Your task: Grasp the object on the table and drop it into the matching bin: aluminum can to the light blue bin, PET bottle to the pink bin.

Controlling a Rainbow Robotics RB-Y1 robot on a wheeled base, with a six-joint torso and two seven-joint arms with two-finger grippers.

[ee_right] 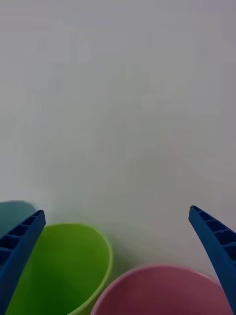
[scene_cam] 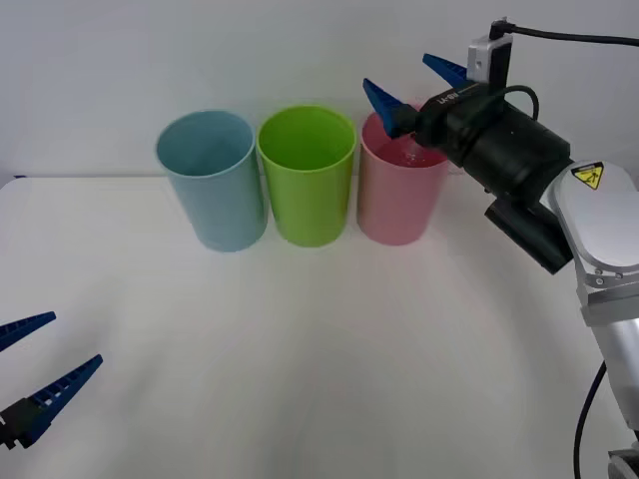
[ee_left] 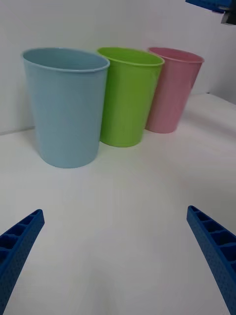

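Because the format is a status sheet, we list each item in turn.

Right gripper [scene_cam: 417, 84]: upper right of the front frame, poised above the rim of the tall pale pink plastic bin [scene_cam: 394, 205]; its blue ribbed fingers are spread wide and carry nothing. We judge this a release pose, set over the mouth so that a dropped item falls inside.

Left gripper [scene_cam: 42, 371]: lower left of the front frame, well above the wide white table [scene_cam: 329, 359], fingers apart and empty; we judge it parked clear of the work.

Bins: a row across the upper centre, with the tall pale blue plastic bin [scene_cam: 212, 180] leftmost, a green plastic cup [scene_cam: 308, 175] in the middle and the pink bin rightmost, all upright and close together.

PET bottle: we cannot locate it on the table or in either gripper; the pink bin's interior is too indistinct to confirm it lies inside.

Task progress: we judge the drop probably complete.
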